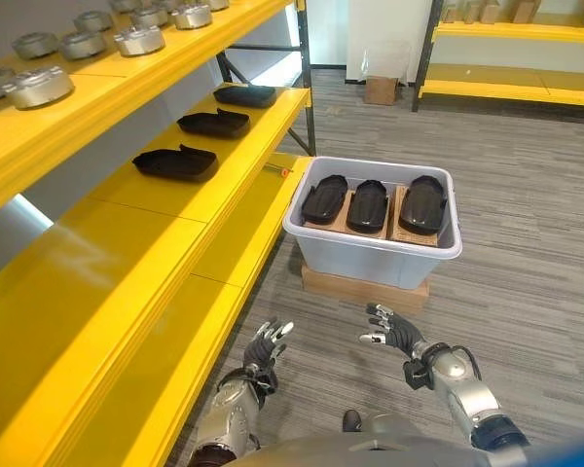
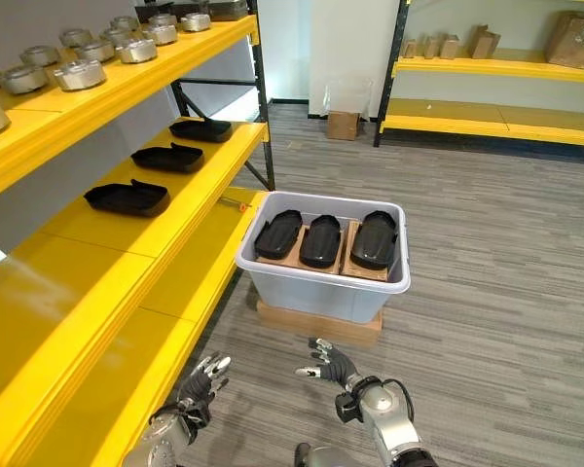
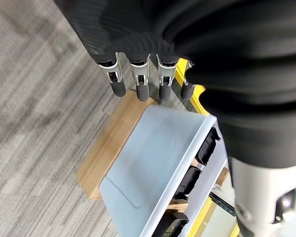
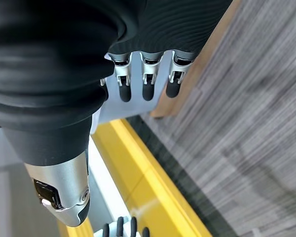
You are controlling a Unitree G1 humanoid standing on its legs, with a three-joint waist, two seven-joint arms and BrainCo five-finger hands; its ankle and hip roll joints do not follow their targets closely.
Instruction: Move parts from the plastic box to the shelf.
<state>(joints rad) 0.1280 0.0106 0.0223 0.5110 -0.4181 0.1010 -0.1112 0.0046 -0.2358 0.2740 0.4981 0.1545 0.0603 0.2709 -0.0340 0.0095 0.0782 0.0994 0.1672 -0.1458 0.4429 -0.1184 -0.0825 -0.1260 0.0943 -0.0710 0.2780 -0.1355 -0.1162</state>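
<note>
A grey plastic box (image 1: 375, 255) stands on a low wooden block (image 1: 364, 287) on the carpet and holds three black moulded parts (image 1: 368, 205) side by side on cardboard. Three more black parts (image 1: 175, 162) lie in a row on the yellow shelf (image 1: 136, 253) to the left. Both hands hang low in front of the box, empty. My left hand (image 1: 264, 347) is open near the shelf's edge, and its fingers (image 3: 139, 84) point toward the box (image 3: 148, 168). My right hand (image 1: 393, 331) is open too, just short of the wooden block.
An upper yellow shelf (image 1: 97, 102) carries several round metal parts (image 1: 39, 86). Another yellow rack (image 1: 511, 58) stands across the aisle at the back, with a small cardboard box (image 1: 381, 89) on the floor near it. Grey carpet (image 1: 526, 282) spreads to the right of the box.
</note>
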